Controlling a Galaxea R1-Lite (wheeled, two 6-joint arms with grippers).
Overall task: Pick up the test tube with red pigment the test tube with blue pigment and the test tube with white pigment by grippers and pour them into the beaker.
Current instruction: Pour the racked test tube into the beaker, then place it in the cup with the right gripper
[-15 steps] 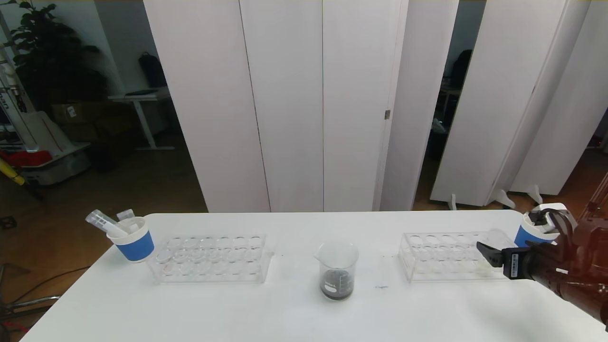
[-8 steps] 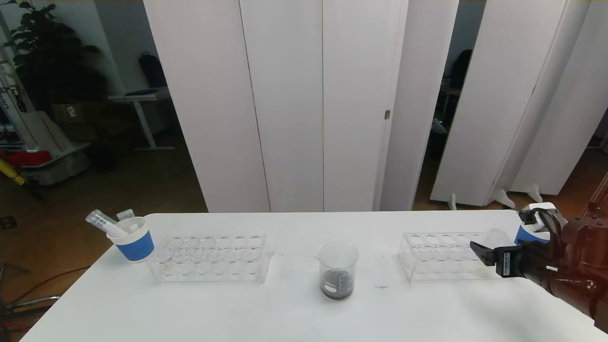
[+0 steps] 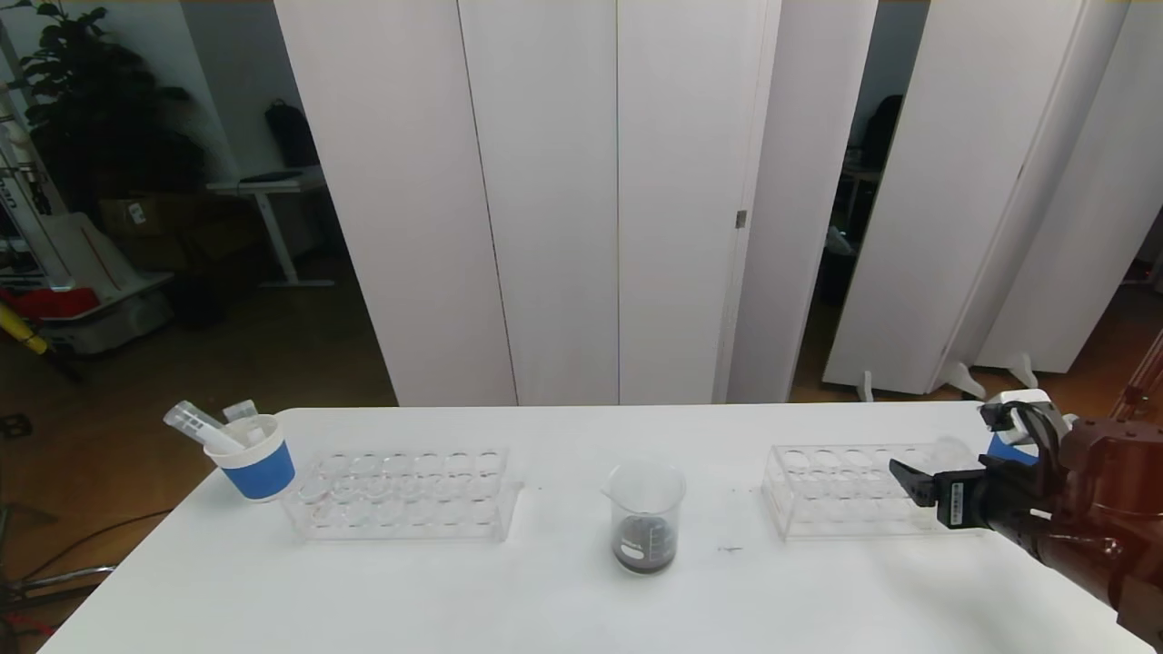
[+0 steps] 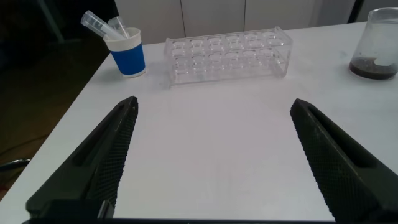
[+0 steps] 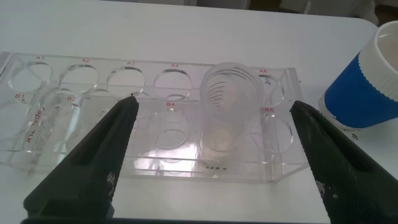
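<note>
While small clear glass beaker (image 3: 646,518) sits mid-table with dark liquid at bottom, right black gripper (image 5: 214,155) hovers at right clear acrylic tube rack (image 3: 849,490), right of beaker, fingers spread, aligned on one pale-dregged test tube (image 5: 229,112) in rack. Left black gripper (image 4: 214,155) spread over bare white table (image 4: 211,155), left of beaker, near second rack (image 4: 227,55).

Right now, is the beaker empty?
No. The beaker stands upright with a shallow dark layer at its bottom; the rest is clear.
</note>
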